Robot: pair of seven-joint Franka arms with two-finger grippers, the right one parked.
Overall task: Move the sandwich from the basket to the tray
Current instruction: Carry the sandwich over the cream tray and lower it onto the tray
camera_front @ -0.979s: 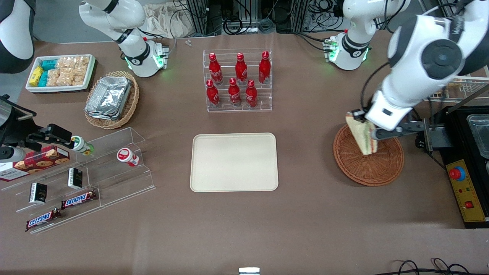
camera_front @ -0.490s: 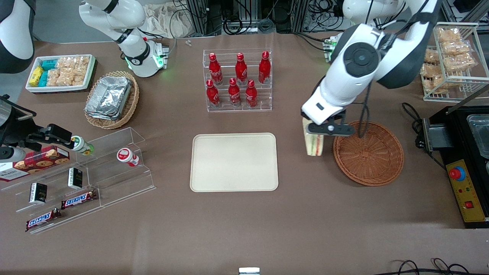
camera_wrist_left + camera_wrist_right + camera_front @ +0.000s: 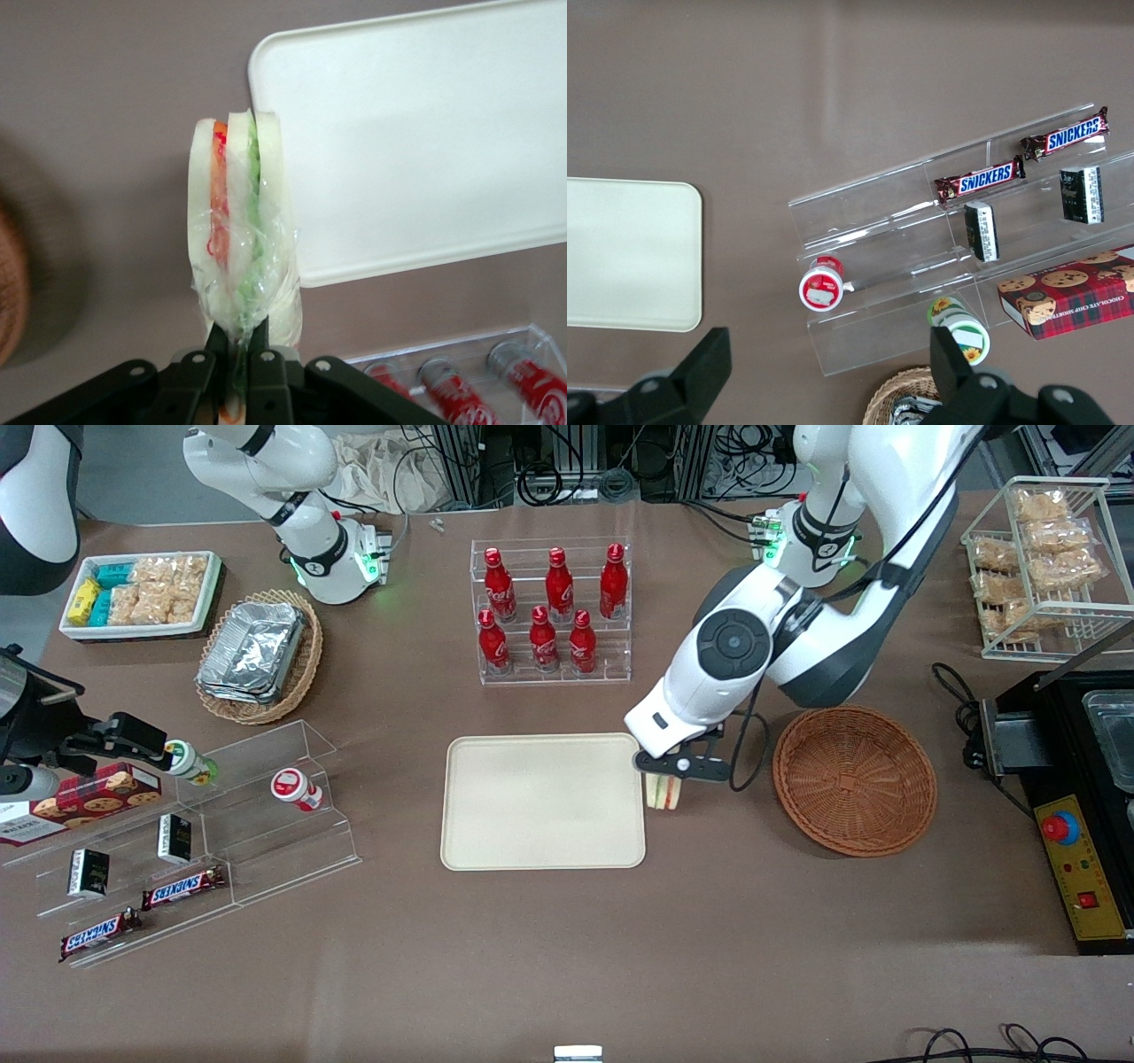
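Bench: brown covering, carries everything.

Tray: flat, cream, bare, set mid-bench within the working arm's reach; judged the drop spot, nothing on it yet.

Basket: reddish-brown wicker, toward the working arm's end of the bench, apart from the tray. No sandwich in it now, so the pickup looks done.

Bottle rack: clear stepped stand, six red bottles with white script, likely Coca-Cola; farther from the front camera than the tray. Not part of the job.

Stepped clear shelf, toward the parked arm's end: two bars reading SNICKERS, small dark boxes with unreadable print, a red cookie box, two small capped pots.

Gripper: hangs between basket and tray, just beside the tray's near-basket edge. Jaws clamped on the sandwich's wrapped end; the wrist view shows the black fingers pinching the film.

Sandwich: wedge hangs upright from the grip, cut edge with red, orange and green layers facing the wrist camera, clear wrap around it. Held high by one end, probably so it clears the tray rim. It sits at the tray's edge, not yet over the middle.
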